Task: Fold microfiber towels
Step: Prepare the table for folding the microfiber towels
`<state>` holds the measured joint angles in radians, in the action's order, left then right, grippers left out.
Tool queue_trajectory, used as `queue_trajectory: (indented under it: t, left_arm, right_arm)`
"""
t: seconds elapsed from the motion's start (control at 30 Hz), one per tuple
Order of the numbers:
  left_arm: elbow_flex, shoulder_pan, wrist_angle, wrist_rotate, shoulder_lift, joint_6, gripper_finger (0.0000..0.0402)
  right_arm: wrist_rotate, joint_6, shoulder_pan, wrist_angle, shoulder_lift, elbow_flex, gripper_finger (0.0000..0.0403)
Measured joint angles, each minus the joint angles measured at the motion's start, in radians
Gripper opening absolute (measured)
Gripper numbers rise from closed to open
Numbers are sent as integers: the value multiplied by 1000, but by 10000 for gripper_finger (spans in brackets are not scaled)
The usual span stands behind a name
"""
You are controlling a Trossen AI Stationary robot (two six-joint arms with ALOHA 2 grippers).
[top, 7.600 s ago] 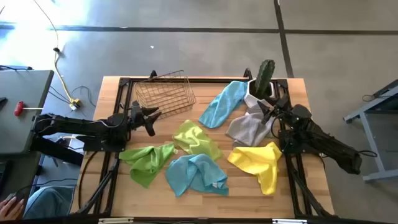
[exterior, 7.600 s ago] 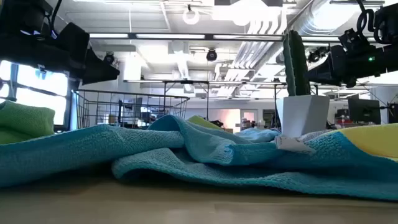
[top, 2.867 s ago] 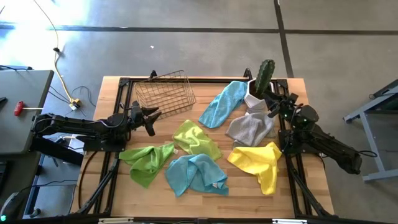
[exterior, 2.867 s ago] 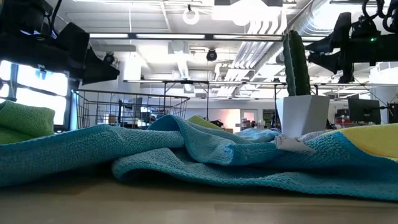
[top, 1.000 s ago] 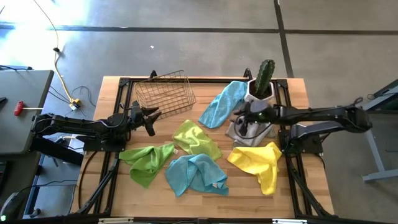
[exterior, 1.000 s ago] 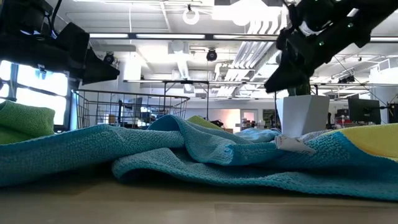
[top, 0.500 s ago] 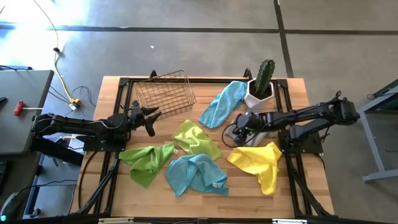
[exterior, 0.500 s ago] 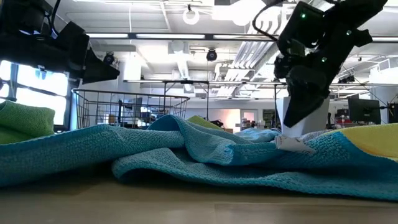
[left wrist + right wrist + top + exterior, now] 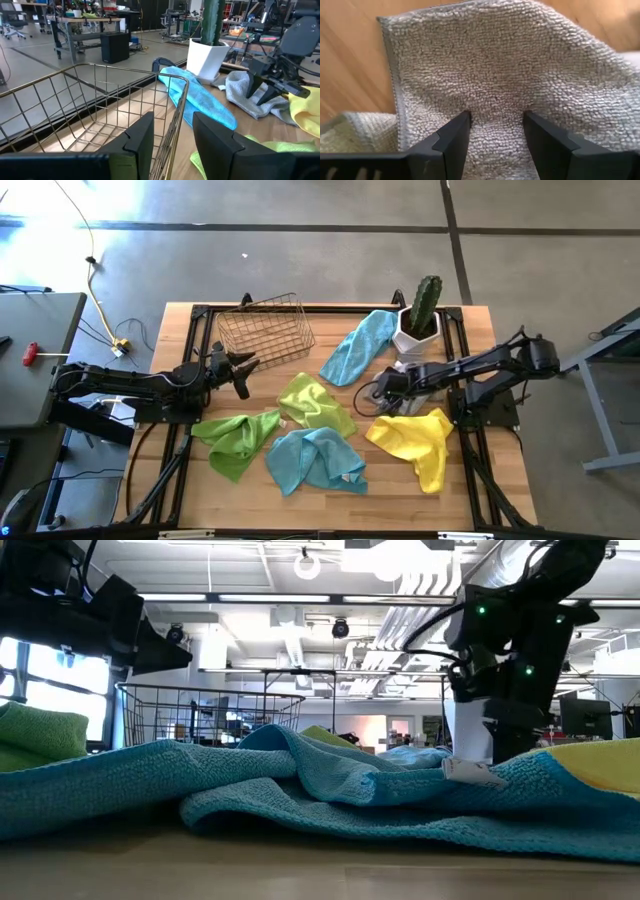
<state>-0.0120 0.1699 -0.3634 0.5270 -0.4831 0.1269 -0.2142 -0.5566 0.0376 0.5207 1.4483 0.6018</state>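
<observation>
A: Six cloths lie on the wooden table [image 9: 180, 320], all crumpled. Where is each?

B: One blue cloth [image 9: 357, 346] trails from the far edge toward the middle, just beside the white pot with the cactus [image 9: 424, 306]. The grey cloth [image 9: 397, 385] sits right of centre, near the right edge. A lime cloth [image 9: 312, 402] is in the middle, the second lime cloth [image 9: 238, 440] lies toward the near left corner, the other blue cloth [image 9: 312, 460] rests at the near edge, and the yellow cloth [image 9: 414, 442] lies toward the near right corner.

A: What is the right gripper [image 9: 378, 392] doing?

B: It is reached in over the grey cloth. In the right wrist view its fingers [image 9: 451, 141] stand apart and are pressed down onto the grey pile near the cloth's edge, with the fabric showing between them. Nothing is pinched.

A: And the left gripper [image 9: 243, 373]?

B: It waits near the left edge, just beside the wire basket [image 9: 265, 331] that stands at the far left of the table. Its fingers [image 9: 141, 139] are parted with nothing between them.
</observation>
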Motion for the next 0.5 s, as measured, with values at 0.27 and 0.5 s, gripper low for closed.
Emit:
queue_trajectory:
  t: [0.27, 0.5]
  left_arm:
    - [0, 0, 0, 0, 0, 0, 127]
    - [0, 0, 0, 0, 0, 0, 127]
  right_arm:
    - [147, -195, -139, 27, 3, -1, 181]
    - [326, -446, -349, 58, -2, 40, 181]
